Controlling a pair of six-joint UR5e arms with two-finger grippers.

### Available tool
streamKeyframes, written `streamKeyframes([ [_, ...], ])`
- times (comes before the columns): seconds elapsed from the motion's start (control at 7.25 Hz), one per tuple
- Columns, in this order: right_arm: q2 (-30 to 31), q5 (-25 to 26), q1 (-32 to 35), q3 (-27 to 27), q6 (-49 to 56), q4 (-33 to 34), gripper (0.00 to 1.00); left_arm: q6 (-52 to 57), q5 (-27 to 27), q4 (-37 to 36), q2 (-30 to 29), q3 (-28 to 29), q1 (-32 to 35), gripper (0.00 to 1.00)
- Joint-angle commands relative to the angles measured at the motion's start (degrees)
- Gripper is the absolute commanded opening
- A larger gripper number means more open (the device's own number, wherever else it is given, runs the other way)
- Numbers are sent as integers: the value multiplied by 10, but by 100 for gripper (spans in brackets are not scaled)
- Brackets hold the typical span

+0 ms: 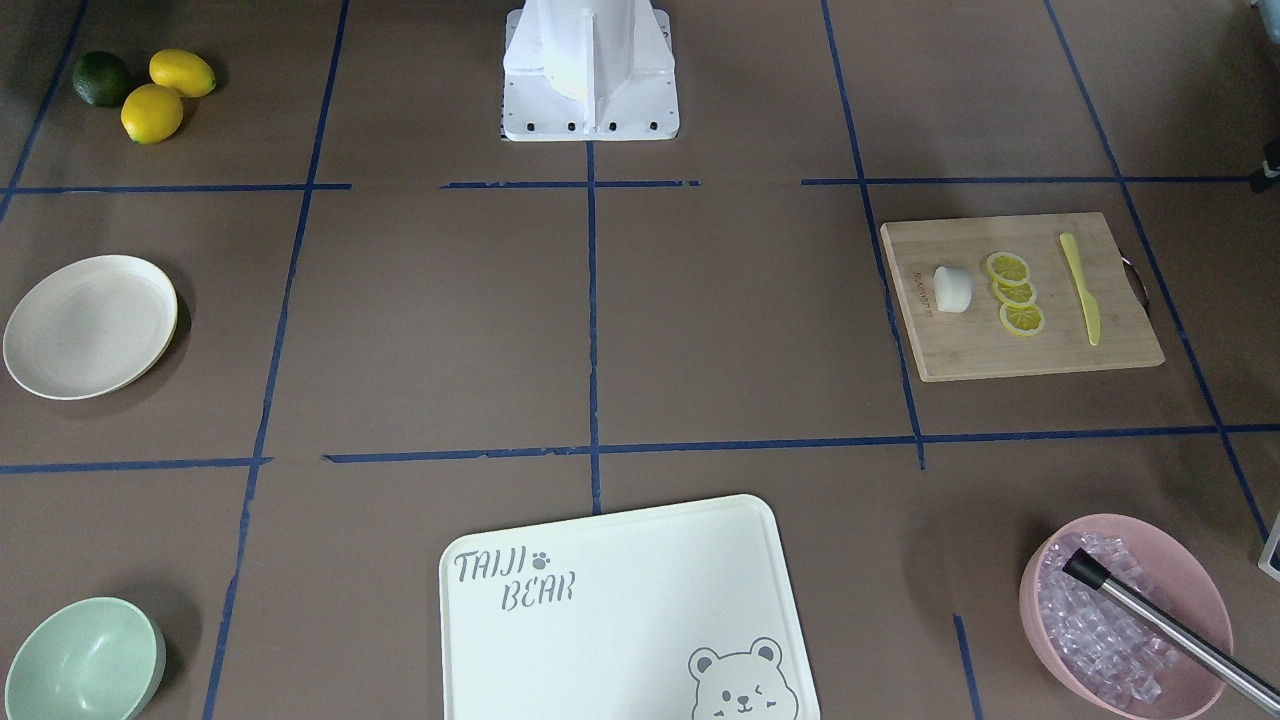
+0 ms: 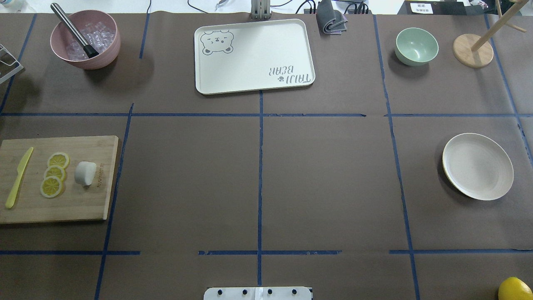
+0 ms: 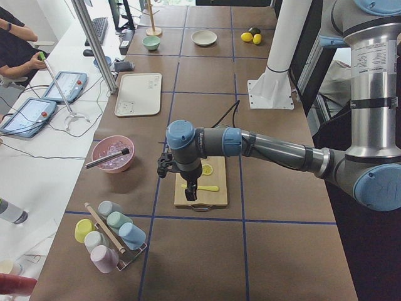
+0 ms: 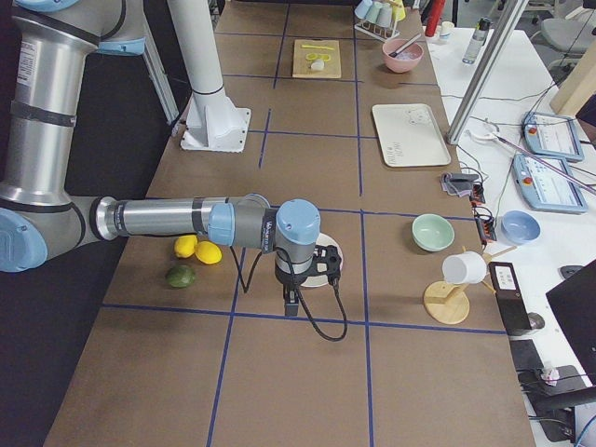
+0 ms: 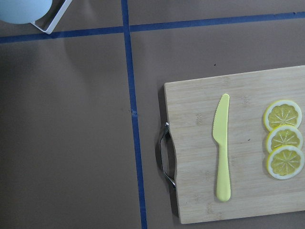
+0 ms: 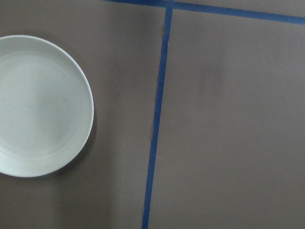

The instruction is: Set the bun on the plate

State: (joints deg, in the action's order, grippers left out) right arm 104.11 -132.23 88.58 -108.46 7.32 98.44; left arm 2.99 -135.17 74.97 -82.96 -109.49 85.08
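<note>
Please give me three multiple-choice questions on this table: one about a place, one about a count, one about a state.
1. Where is the bun? A) on the cutting board B) on the tray C) in the pink bowl
2. How many lemon slices lie beside it? A) two B) three C) five
3. The plate is: A) bare B) holding the bun C) upside down
Answers: 1 A, it rests on the board; 2 B, three in a row; 3 A, nothing on it.

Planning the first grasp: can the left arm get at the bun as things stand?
Probably yes. The left arm's pincer hangs over the cutting board, where the bun lies uncovered, apart from the lemon slices, with nothing above it.
</note>
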Motion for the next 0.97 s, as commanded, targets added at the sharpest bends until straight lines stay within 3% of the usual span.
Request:
streamKeyframes([
  [0.0, 0, -1, 0, 0, 0, 0, 100, -3, -3, -4, -3, 4, 0, 100],
  [0.83, 0, 0, -1, 5, -2, -1, 100, 0, 3, -3, -3, 11, 2, 100],
])
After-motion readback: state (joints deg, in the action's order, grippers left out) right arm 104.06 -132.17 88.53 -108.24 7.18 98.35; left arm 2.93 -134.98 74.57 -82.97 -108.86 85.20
